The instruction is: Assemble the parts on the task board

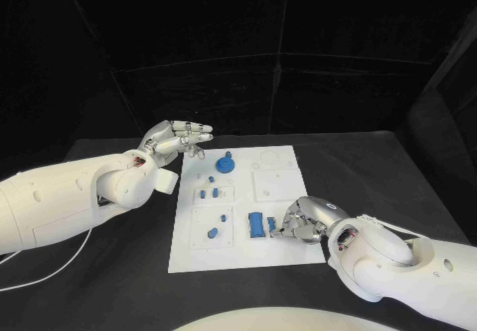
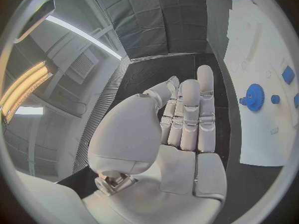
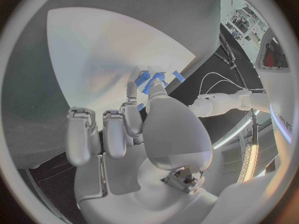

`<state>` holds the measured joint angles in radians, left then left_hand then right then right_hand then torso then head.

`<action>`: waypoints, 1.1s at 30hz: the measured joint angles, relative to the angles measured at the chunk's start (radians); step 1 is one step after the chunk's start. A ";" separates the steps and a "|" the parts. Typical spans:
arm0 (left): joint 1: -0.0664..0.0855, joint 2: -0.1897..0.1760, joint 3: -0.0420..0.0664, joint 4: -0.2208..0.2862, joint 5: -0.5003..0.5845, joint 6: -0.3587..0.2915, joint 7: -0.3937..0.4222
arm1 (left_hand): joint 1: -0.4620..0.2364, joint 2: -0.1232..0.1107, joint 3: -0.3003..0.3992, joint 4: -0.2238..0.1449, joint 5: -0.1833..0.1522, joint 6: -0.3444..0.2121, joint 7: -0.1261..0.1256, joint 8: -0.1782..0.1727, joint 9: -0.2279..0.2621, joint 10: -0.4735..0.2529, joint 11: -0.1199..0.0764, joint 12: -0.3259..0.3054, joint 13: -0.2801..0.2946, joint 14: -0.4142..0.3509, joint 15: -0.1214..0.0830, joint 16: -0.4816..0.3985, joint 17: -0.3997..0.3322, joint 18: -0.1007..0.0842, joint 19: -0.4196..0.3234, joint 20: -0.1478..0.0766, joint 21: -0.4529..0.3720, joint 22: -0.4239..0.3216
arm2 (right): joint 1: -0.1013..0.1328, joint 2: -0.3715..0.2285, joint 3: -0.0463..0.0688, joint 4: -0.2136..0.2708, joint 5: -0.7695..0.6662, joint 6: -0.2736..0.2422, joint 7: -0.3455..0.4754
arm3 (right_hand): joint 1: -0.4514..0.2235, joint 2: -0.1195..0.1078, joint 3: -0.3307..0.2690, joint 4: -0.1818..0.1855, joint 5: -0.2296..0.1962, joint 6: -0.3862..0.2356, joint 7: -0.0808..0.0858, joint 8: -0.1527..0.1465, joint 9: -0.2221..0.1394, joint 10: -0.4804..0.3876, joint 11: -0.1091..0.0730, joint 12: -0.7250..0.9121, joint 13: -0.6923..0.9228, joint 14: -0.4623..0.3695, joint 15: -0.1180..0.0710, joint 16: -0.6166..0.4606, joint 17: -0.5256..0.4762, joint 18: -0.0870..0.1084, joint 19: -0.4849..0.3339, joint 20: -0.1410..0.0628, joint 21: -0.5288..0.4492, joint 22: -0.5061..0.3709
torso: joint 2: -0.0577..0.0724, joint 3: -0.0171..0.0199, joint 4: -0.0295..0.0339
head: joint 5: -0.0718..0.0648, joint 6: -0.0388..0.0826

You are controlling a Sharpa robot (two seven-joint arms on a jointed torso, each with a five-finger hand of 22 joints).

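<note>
The white task board (image 1: 283, 155) lies in the middle of the table. A blue gear (image 1: 225, 165) stands at its far left, also the gear (image 2: 254, 95) in the left wrist view. Several small blue parts (image 1: 211, 232) lie along its left side. A larger blue cylinder (image 1: 256, 224) lies near the front, with a small blue part (image 1: 270, 223) beside it. My right hand (image 1: 303, 221) is held above the board there, and its thumb (image 3: 156, 90) and a finger pinch that small blue part (image 3: 148, 79). My left hand (image 1: 179, 141) is raised beside the board's far left corner, fingers (image 2: 190, 114) straight, holding nothing.
The black table (image 1: 378, 172) extends to the right of and behind the board. A white cable (image 1: 60, 265) runs over the table at the near left, under my left arm.
</note>
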<state>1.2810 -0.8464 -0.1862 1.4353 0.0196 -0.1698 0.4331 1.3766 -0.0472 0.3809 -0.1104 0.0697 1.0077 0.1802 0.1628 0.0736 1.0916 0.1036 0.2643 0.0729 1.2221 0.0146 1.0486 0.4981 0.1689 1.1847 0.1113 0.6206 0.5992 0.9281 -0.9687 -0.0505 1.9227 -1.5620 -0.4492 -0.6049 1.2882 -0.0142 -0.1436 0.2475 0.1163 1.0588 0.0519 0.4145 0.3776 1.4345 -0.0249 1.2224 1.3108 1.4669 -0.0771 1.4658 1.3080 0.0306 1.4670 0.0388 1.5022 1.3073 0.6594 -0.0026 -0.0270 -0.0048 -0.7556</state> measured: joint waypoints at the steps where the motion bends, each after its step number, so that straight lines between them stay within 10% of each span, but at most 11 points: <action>1: 0.000 0.000 0.000 0.000 0.000 0.000 0.000 | 0.000 0.000 0.000 0.000 0.000 0.000 0.000 0.000 0.000 0.000 0.000 0.000 0.000 0.000 0.000 0.000 0.000 0.000 0.000 0.000 0.000 0.000 | 0.000 -0.001 0.000 0.001 0.002 0.002 0.005 | 0.001 0.000 0.000 0.000 0.000 0.000 0.000 0.000 0.000 0.000 0.000 0.000 0.000 0.000 0.000 0.000 0.000 0.000 0.000 0.000 0.000 0.000 | 0.000 0.0000 -0.0003 | -0.001 0.000; 33: 0.000 0.003 0.000 -0.002 0.000 0.001 -0.001 | 0.000 0.000 0.003 -0.003 0.000 0.000 0.000 0.000 0.000 -0.004 0.004 0.004 0.000 0.000 0.000 0.000 -0.001 0.000 0.000 0.000 0.000 0.002 | 0.000 0.043 0.000 -0.070 0.039 0.052 0.031 | 0.041 0.023 -0.021 -0.009 0.012 0.000 0.000 0.004 0.006 -0.004 0.004 0.001 0.001 0.000 0.001 0.000 0.000 0.000 0.000 0.000 -0.004 0.000 | 0.001 0.0002 0.0007 | -0.003 0.003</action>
<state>1.2809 -0.8438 -0.1862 1.4331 0.0196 -0.1683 0.4321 1.3766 -0.0471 0.3838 -0.1133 0.0697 1.0077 0.1802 0.1628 0.0736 1.0879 0.1073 0.2680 0.0732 1.2222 0.0146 1.0486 0.4974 0.1689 1.1847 0.1113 0.6206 0.6017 0.9276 -0.9260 -0.0505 1.8531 -1.5232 -0.3972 -0.5741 1.3293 0.0084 -0.1651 0.2386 0.1284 1.0588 0.0520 0.4180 0.3840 1.4308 -0.0212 1.2235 1.3119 1.4668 -0.0766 1.4659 1.3077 0.0307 1.4670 0.0388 1.4984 1.3073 0.6600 -0.0024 -0.0264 -0.0080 -0.7529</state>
